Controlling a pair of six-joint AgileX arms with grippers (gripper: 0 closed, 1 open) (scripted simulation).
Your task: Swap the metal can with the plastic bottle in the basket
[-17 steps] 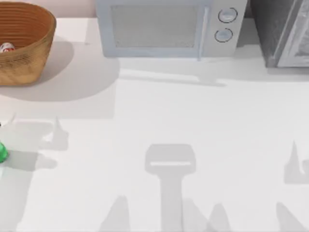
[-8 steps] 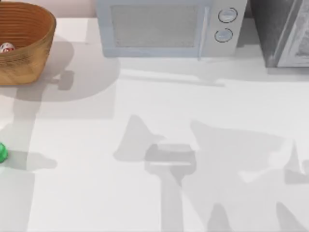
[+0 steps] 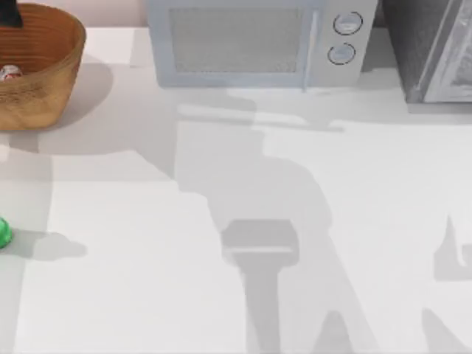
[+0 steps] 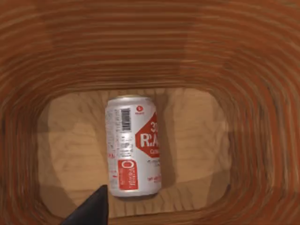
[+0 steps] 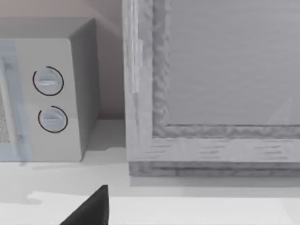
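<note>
The basket (image 3: 37, 66) is seen at the far left corner of the table (image 3: 221, 221) in the top view, and the metal can (image 3: 9, 72) is glimpsed inside it, close to the left edge of the view. From the left wrist camera the can (image 4: 133, 145) is shown lying on its side on the basket's floor (image 4: 197, 136), ringed by the ribbed wicker walls. The left gripper (image 3: 9, 13) is held over the basket's far rim — a single dark fingertip (image 4: 91, 208) is visible just short of the can, apparently not touching it, and how far the fingers are parted cannot be told. The plastic bottle (image 3: 3, 233) is found on the table at the left edge, well apart from the basket and nearer the front. A dark fingertip (image 5: 89, 208) of the right gripper is seen above the table, facing a microwave (image 5: 47, 93) and a grey cabinet (image 5: 211, 84) beside it; its opening cannot be told either.
</note>
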